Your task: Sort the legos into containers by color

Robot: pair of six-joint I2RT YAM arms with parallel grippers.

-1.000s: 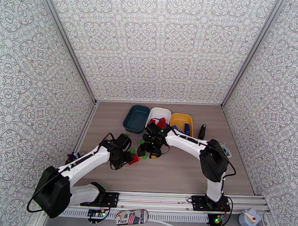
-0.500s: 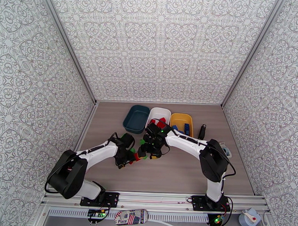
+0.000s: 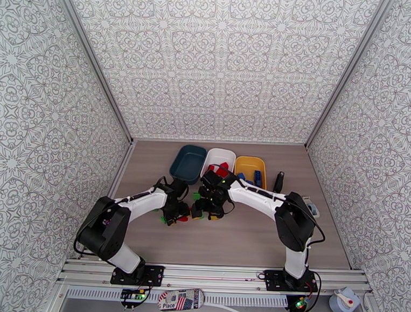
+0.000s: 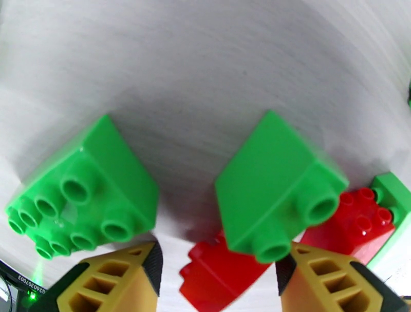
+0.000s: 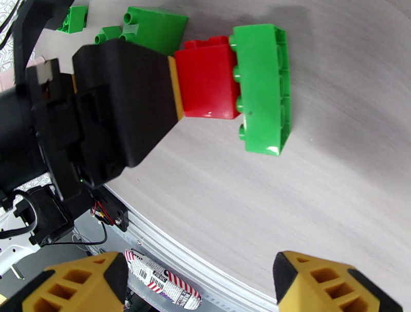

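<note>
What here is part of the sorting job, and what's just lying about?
Part of the job: green bricks, red brick, blue bricks, teal tub, white tub, yellow tub.
Just lying about: small black object, flag-patterned packet, pale roll.

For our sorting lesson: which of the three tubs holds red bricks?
The white tub, the middle one; the yellow tub holds blue bricks.

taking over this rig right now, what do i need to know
Left gripper: open, jaws either side of a red brick, not visibly clamped.
Right gripper: open, empty, above the table.
Done: red bricks in the white tub, blue bricks in the yellow tub.
To do: teal tub looks empty; green bricks and more red ones loose on the table by the grippers.
</note>
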